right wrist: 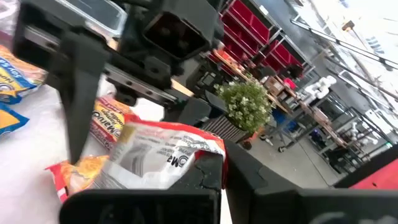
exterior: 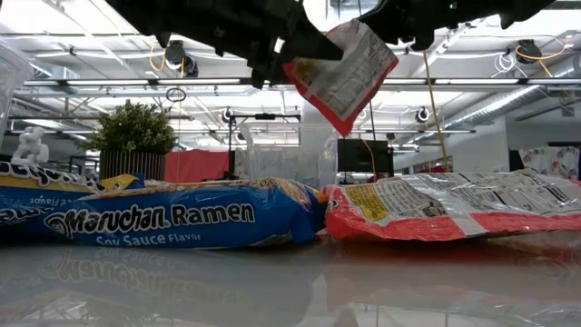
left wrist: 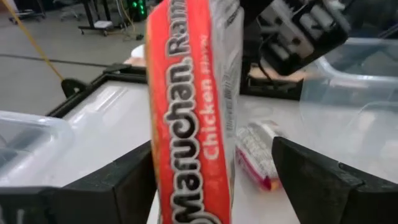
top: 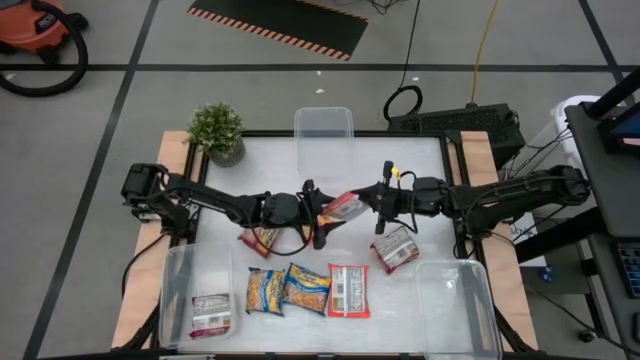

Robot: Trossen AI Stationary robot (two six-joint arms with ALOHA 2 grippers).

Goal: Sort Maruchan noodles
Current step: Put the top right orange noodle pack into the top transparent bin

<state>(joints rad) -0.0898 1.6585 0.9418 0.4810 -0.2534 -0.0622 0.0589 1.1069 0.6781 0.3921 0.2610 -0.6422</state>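
A red-orange Maruchan noodles packet hangs above the table's middle between my two grippers. My right gripper comes from the right and is shut on it. My left gripper comes from the left and is open, with one finger on each side of the packet. Several more packets lie flat on the table: a red one under my left arm, two yellow-blue ones, a red one and a red-white one. One more packet lies in the left bin. My right gripper pinches the packet's right-hand end between its two fingers, coming level from the table's right. The packet is lifted clear and slants down toward the left below the gripper, turned on edge. My left gripper has one finger close beside the packet's printed face; I cannot tell whether it touches.
A clear bin stands at the near left, another at the near right and a third at the far edge. A potted plant stands at the far left corner.
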